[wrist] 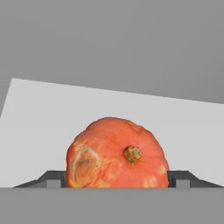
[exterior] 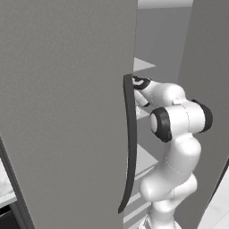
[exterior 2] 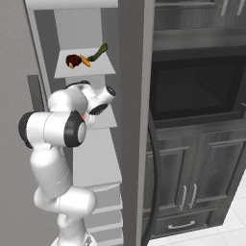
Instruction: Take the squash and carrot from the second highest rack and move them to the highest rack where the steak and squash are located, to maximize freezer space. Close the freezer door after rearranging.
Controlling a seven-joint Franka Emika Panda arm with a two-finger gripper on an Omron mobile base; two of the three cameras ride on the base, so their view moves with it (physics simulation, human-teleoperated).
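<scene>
My gripper sits right at the squash, one dark fingertip showing at each flank of it, apparently touching its sides. The fingers stand wide apart because the squash is wide; I judge they are closing on it or already bearing on it, though I cannot tell from here whether the grip is firm. The squash rests on the second highest rack, stem facing me, with the freezer's grey back wall beyond it.

So the step in hand is picking up the squash. Next I must be sure of the hold, lift it just clear of the slab, draw back out, then rise to the highest rack and set it down beside what lies there. The door comes after.

The hand view gives me the squash and my fingertips up close, nothing of the shelf above. The right base view shows my arm reaching into the freezer below the highest rack, where a brown steak, a small orange piece and a long green squash lie. The left base view shows the open freezer door with its dark handle screening my wrist.
</scene>
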